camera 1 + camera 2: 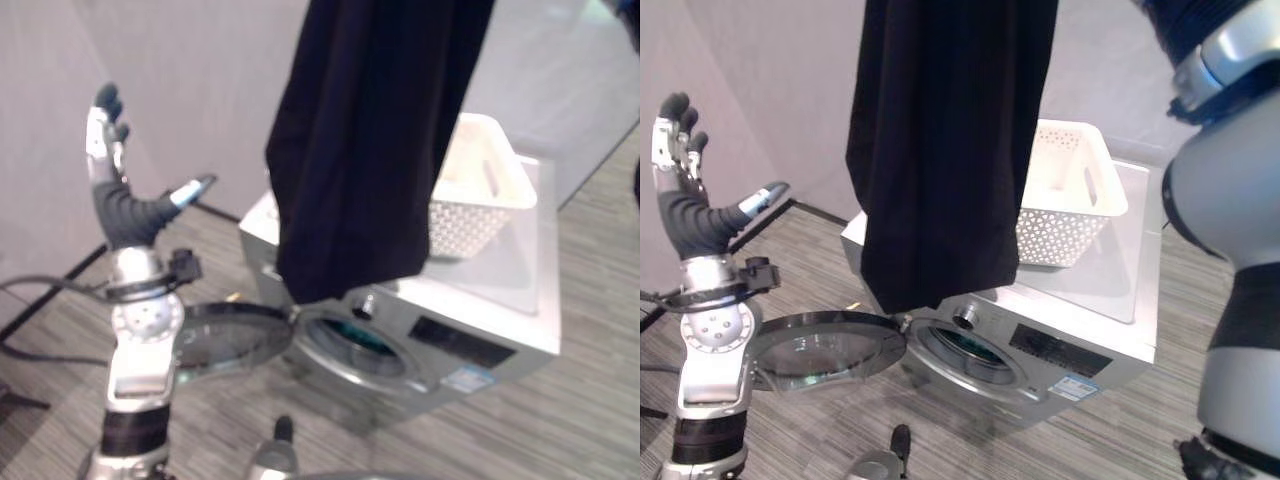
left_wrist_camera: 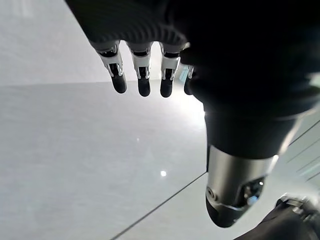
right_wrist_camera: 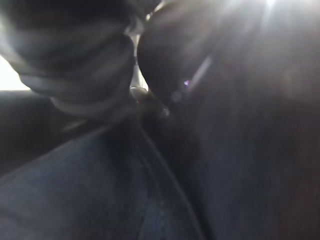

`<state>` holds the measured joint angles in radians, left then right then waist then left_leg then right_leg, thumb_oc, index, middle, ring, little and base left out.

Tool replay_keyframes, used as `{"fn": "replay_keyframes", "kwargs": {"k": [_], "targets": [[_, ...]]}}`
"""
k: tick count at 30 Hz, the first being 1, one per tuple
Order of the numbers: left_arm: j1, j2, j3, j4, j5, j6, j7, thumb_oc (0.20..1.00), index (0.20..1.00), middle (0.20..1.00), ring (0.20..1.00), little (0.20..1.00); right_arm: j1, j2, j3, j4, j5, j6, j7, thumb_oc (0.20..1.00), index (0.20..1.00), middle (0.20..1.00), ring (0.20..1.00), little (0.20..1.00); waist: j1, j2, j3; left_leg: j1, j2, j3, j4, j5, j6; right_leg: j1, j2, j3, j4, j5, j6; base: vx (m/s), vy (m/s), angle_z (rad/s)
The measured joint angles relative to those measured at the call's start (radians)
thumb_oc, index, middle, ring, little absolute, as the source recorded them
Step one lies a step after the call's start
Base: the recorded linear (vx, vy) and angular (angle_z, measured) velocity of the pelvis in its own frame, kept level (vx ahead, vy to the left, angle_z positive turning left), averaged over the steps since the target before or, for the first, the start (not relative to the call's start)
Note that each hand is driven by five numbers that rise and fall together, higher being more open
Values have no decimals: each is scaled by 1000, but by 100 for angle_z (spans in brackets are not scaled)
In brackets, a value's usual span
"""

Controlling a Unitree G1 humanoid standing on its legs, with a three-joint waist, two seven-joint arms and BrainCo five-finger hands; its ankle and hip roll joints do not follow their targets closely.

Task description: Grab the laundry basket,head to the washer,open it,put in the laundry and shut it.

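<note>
Black garment (image 1: 370, 140): large dark cloth hanging from the top edge of the frame, centre, its lower hem level with the washer's front edge, above the open drum. It covers part of the basket's left side.

Washer (image 1: 1080, 330): silver front-loader, centre to lower right of the frame. Round door (image 1: 825, 350) swung fully open to the left, glass showing. Drum opening (image 1: 350, 345) exposed, something teal visible inside.

Laundry basket (image 1: 1075, 195): white, perforated walls, slot handle; stands on the washer's top, toward the rear.

Left robot hand (image 1: 110, 150): raised at upper left of the frame, well apart from the garment and the washer. Fingers straight and pointing up, thumb stretched out to the side; holds nothing. Its wrist view shows the straight fingers (image 2: 142, 75) against a plain grey wall (image 2: 75, 165).

Right robot hand: its wrist view shows dark cloth close up; the fingers are closed on it. The right arm enters at the upper right of the frame.

Floor (image 1: 590, 400): grey wood-grain planks.
</note>
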<state>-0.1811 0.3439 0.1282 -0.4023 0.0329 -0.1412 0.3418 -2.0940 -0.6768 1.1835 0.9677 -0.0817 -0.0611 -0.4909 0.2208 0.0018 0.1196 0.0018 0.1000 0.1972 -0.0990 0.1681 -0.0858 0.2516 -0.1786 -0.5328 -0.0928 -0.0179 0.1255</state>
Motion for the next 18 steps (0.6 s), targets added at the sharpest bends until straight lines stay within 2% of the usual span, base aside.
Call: {"fn": "replay_keyframes", "kwargs": {"k": [4, 13, 18], "targets": [[-2, 0, -31, 0, -38, -6, -21, 1000, 1000, 1000, 1000, 1000, 2, -12, 0, -10, -7, 0, 0, 200, 200, 200, 200, 200, -1, 7, -10, 0, -2, -1, 0, 1, 1, 0, -2, 0, 0, 1, 2, -8, 3, 0], [-16, -8, -199, 7, -127, -7, -87, 1000, 1000, 1000, 1000, 1000, 24, -30, -10, -10, -8, -1, -1, 200, 200, 200, 200, 200, -9, 3, -18, 0, -5, -3, 0, 1, 2, 2, -3, -2, 2, 3, 3, -6, 2, 1], [-141, -46, -265, 105, -166, -7, -90, 1000, 1000, 1000, 1000, 1000, 35, -4, -41, -7, -14, -2, -5, 200, 200, 200, 200, 200, -20, -5, -23, 0, -5, -3, 0, 3, 4, 3, -2, -3, 2, 3, 3, -6, 3, 1]]}}
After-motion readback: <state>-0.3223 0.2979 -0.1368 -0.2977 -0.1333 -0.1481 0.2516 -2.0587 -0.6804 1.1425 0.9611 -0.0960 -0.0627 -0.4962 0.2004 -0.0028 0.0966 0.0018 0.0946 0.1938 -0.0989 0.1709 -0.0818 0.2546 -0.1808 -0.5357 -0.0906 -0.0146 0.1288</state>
